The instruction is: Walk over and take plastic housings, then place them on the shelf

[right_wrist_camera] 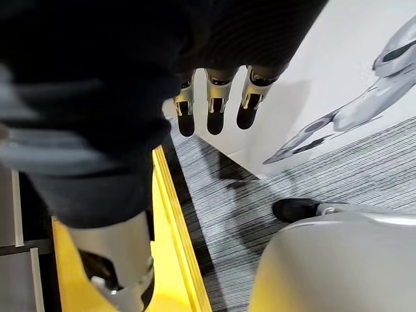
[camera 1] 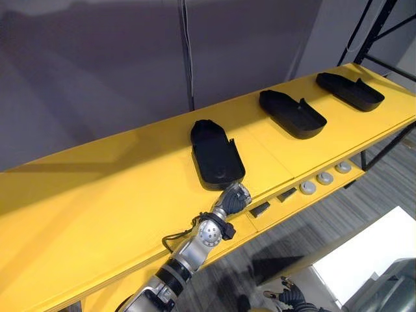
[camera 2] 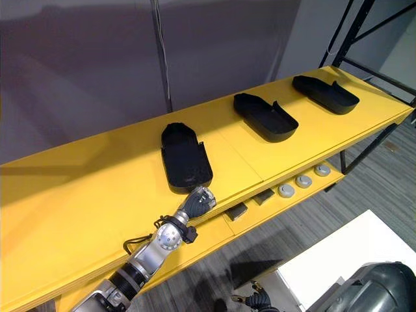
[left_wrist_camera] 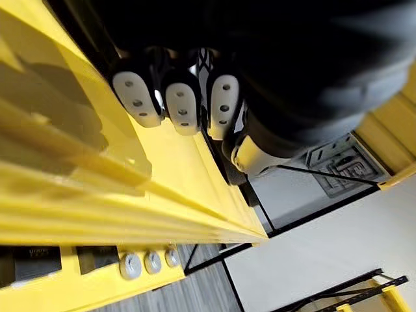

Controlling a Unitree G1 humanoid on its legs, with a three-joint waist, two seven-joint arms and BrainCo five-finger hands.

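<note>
Three black plastic housings lie in a row on the yellow shelf. The nearest housing rests flat near the shelf's front edge, with a second housing and a third housing farther right. My left hand is at the near end of the nearest housing. In the left wrist view its pale fingertips show plainly over the yellow board, with no housing under them. My right hand hangs low beside the shelf over the floor, fingers straight and holding nothing.
Under the top board a lower yellow ledge carries round silver parts and small dark blocks. A grey wall stands behind the shelf. A black rack upright rises at the far right. A white table stands low on the right.
</note>
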